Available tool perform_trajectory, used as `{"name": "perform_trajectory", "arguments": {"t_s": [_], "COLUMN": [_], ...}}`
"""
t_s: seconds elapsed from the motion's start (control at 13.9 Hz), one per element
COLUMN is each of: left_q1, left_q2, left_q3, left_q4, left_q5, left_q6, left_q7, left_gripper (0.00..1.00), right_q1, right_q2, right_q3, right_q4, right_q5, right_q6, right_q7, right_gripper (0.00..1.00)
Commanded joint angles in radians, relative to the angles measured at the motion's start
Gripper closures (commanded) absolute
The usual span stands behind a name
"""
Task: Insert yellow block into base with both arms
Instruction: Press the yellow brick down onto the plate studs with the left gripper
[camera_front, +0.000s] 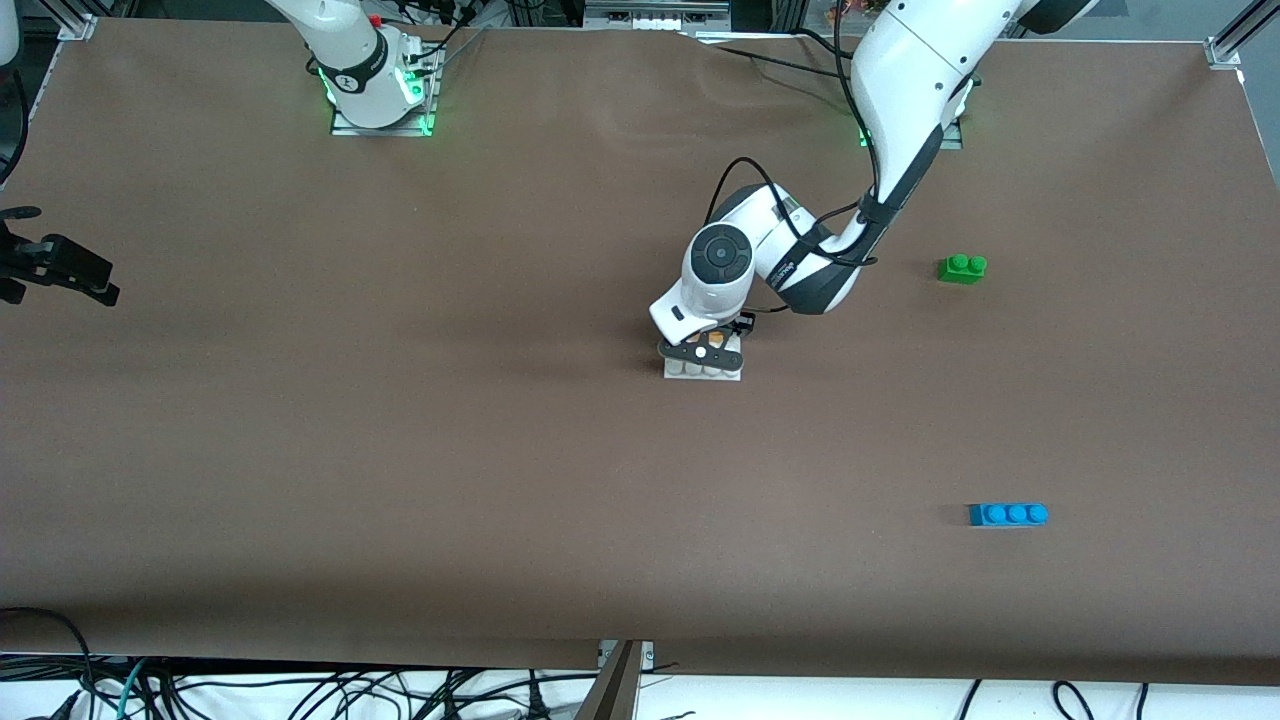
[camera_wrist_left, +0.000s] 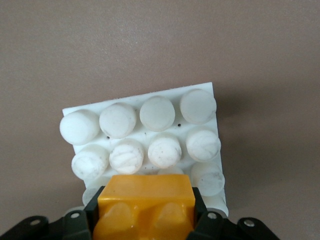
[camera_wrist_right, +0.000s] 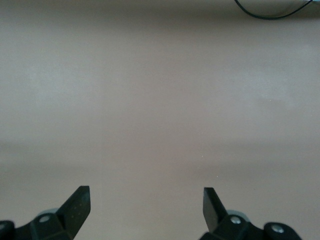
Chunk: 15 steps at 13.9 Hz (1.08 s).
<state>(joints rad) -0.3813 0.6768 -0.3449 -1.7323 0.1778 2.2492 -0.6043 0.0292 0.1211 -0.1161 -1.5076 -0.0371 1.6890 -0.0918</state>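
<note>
Left gripper (camera_wrist_left: 145, 220) clenched on yellow block (camera_wrist_left: 146, 206), poised directly over base (camera_wrist_left: 90, 111) near table (camera_front: 400, 450) centre. Block low over the stud rows nearest the gripper; seating not confirmed, since contact between block underside and studs is hidden in the left wrist view. Two rows of base studs fully exposed, a third partly covered by the block. In the front view, left gripper (camera_front: 705, 352) masks the block; only one edge of base (camera_front: 704, 374) visible beneath it.

Right gripper (camera_wrist_right: 146, 204) released, jaws spread wide over bare table, holding nothing. Right arm waiting toward its own end of the table, well apart from the base.

Progress, as judged: pickup complete, transport complete, alignment over base largely achieved. Remaining: press block fully onto studs, release, withdraw. Base not steadied by right arm at present; risk of base sliding or tipping under an off-centre press.

Green brick (camera_front: 962, 267) and blue brick (camera_front: 1008, 514) lying toward the left arm's end, untouched, blue nearer the front camera.
</note>
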Motion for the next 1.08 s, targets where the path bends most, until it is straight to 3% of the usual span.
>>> {"name": "perform_trajectory", "arguments": {"t_s": [0.0, 0.22, 0.43, 0.72, 0.79, 0.86, 1.0], "left_q1": [-0.011, -0.013, -0.013, -0.011, -0.010, -0.007, -0.005], "left_q2": [0.017, 0.021, 0.021, 0.023, 0.021, 0.018, 0.012], "left_q3": [0.007, 0.006, 0.006, 0.007, 0.006, 0.004, 0.004], "left_q4": [0.002, 0.000, 0.000, 0.003, 0.007, 0.008, 0.011], "left_q5": [-0.001, -0.001, -0.003, -0.001, -0.003, -0.004, -0.004], "left_q6": [-0.013, -0.011, -0.013, -0.011, -0.013, -0.016, -0.019], "left_q7": [0.023, 0.018, 0.011, 0.018, 0.009, 0.009, 0.006], "left_gripper": [0.89, 0.85, 0.64, 0.72, 0.61, 0.01, 0.00], "right_q1": [-0.011, -0.011, -0.011, -0.011, -0.011, -0.011, -0.011], "right_q2": [0.000, 0.000, 0.002, 0.003, 0.003, 0.003, 0.003], "right_q3": [0.012, 0.012, 0.012, 0.013, 0.013, 0.013, 0.013], "right_q4": [0.007, 0.007, 0.007, 0.009, 0.009, 0.009, 0.009], "right_q5": [-0.003, -0.003, -0.003, -0.003, -0.003, -0.003, -0.003], "right_q6": [0.003, 0.003, 0.004, 0.004, 0.006, 0.006, 0.004], "right_q7": [-0.008, -0.008, -0.006, -0.006, -0.006, -0.006, -0.006], "right_gripper": [0.00, 0.00, 0.00, 0.00, 0.00, 0.00, 0.00]}}
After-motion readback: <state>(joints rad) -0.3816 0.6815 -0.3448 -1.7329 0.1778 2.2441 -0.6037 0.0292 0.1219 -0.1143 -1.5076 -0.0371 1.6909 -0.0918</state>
